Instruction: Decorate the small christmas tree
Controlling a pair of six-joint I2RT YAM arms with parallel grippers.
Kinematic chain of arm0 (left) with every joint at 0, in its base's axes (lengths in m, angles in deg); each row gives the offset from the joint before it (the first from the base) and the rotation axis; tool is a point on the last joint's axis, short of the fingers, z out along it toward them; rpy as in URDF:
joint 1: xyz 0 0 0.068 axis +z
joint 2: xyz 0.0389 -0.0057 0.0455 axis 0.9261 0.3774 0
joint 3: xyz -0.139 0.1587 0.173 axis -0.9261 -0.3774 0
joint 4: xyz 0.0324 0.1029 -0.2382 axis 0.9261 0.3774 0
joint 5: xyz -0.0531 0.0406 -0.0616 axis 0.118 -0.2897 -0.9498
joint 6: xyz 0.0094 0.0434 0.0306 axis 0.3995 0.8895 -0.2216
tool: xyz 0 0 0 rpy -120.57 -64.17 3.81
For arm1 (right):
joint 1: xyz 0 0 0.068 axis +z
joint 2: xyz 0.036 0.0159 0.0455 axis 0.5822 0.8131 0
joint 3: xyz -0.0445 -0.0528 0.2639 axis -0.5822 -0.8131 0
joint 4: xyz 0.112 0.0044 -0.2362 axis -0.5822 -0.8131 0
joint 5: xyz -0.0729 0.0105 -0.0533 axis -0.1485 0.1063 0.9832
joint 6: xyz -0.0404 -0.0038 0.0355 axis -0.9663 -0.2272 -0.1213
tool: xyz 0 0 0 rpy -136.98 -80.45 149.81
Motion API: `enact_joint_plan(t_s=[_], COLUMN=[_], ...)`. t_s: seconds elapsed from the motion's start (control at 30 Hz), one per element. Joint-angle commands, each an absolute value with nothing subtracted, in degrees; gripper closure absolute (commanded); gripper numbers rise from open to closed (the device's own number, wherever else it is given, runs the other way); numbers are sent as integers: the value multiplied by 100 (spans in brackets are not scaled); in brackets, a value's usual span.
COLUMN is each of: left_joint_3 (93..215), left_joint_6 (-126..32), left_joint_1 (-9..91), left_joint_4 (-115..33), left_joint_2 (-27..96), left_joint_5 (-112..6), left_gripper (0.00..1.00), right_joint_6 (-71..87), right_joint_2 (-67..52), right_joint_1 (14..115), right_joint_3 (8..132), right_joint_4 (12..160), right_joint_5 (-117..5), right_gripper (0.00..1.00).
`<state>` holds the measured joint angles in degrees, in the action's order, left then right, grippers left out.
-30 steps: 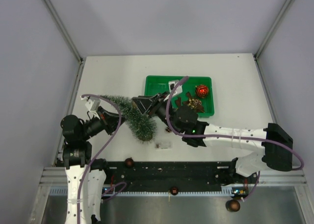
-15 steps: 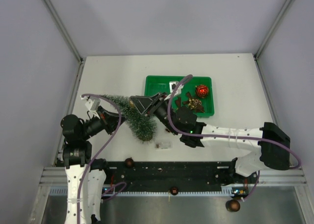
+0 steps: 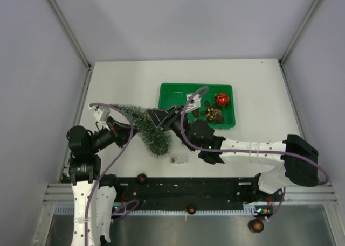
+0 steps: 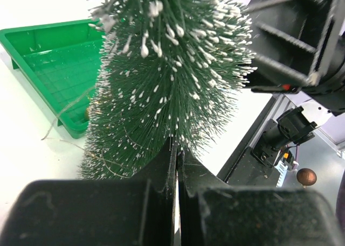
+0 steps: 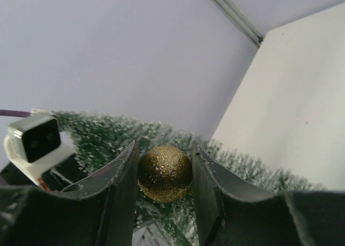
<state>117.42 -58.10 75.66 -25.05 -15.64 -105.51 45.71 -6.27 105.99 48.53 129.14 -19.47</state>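
Note:
The small christmas tree [image 3: 146,128] lies tilted over the table's left half, its wide end toward the front; it fills the left wrist view [image 4: 167,84]. My left gripper [image 3: 122,132] is shut on it from the left, the fingers [image 4: 161,176] pressed together in its bristles. My right gripper [image 3: 153,117] is shut on a gold glitter ball [image 5: 165,173] and holds it against the tree's upper side [image 5: 108,133]. The ball sits between both fingers [image 5: 125,176].
A green tray [image 3: 226,122] behind the right arm holds a red ball [image 3: 222,99] and a brown-gold ornament [image 3: 213,114]. A small clear scrap [image 3: 178,159] lies on the table in front of the tree. Brown balls [image 3: 142,177] sit on the front rail.
My right gripper has moved slightly down with the gold ball, ending against the tree. The left arm and the tree have stayed put.

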Motion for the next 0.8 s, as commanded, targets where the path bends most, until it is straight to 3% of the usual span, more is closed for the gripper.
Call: enact_joint_plan(t_s=[0.0,0.3,0.77], left_joint_3=[11958,11940,11905], left_joint_6=[-5786,-5804,-5839], left_joint_1=[7574,7574,7574], left_joint_4=[-2656,-2683,-2709], left_joint_2=[-1510,-1457,-1519], left_joint_5=[-10702,-10694,-10685], left_gripper=[100,100,100], right_joint_6=[4398,4336,4126], right_joint_2=[-857,-998,-1191], right_joint_1=[10697,10697,10688], right_joint_3=[4704,4660,4687], right_joint_4=[12802,12705,12301], right_joint_5=[-1733,-1786,-1698], right_gripper=[72,53,46])
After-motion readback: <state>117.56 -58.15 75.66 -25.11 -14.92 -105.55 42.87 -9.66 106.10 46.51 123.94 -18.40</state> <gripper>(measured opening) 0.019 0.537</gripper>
